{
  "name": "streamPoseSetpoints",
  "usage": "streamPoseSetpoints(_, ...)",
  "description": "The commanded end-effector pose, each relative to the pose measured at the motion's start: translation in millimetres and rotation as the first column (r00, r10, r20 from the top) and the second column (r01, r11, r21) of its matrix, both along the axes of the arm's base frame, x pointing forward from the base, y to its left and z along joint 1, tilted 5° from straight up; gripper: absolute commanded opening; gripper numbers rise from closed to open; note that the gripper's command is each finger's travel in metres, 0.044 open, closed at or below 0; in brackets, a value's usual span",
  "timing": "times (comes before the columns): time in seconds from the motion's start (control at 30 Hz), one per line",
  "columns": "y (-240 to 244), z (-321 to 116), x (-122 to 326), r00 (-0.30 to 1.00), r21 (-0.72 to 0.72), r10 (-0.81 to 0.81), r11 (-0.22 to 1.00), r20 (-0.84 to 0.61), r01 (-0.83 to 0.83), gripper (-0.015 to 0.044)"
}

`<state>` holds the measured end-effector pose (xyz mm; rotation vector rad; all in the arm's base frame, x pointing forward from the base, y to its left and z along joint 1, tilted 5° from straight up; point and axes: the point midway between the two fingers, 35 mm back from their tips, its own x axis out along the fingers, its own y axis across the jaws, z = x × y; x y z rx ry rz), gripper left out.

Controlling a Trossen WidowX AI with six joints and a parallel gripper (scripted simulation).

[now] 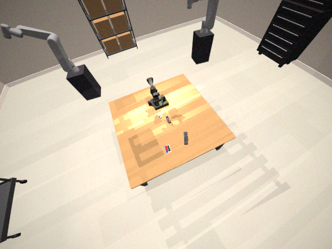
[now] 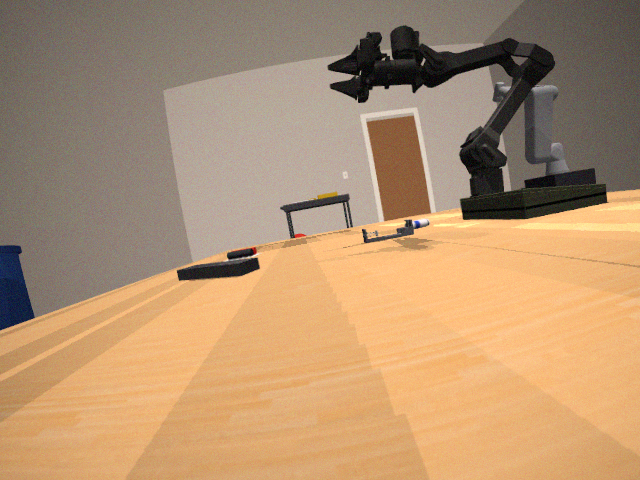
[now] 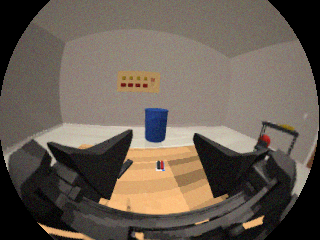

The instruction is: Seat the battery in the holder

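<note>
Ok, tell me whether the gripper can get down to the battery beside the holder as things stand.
Probably yes. The gripper hangs open and empty well above the table. The battery lies on the wood at the end of the holder, near the arm's base, and nothing stands over it.

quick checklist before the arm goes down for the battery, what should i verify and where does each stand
1. Claw open and holding nothing: ok, fingers wide apart with nothing between them.
2. Battery free to pick: ok, it lies on the table just beyond the holder, not seated.
3. Holder slot unoccupied: cannot tell, too small in every view.
4. Claw lined up over the battery: not ok, it hangs high above the table and points level, not down.
5. Spring end and lip end of the holder identified: cannot tell at this size.
6. Other items away from the path: ok, the dark flat block and the red-and-black piece lie well away from the holder.
</note>
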<state>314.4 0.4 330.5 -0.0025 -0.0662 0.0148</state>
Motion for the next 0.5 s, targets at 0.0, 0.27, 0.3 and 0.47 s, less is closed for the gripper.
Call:
streamPoseSetpoints(0.0, -0.4, -5.5, 1.8, 1.000, -0.007, -0.002, 1.000, -0.023, 0.002, 0.0374)
streamPoseSetpoints(0.27, -13.3, -191.8, -6.3, 0.681, -0.206, -0.059, 0.969, -0.729, -0.137, 0.0223)
streamPoseSetpoints(0.3, -14.5, -213.3, -17.4, 0.596, -0.211, -0.064, 0.961, -0.800, -0.180, 0.0223)
streamPoseSetpoints(0.47, -17.7, -288.0, -93.0, 0.113, -0.106, -0.066, 0.911, -0.991, -0.398, 0.0223)
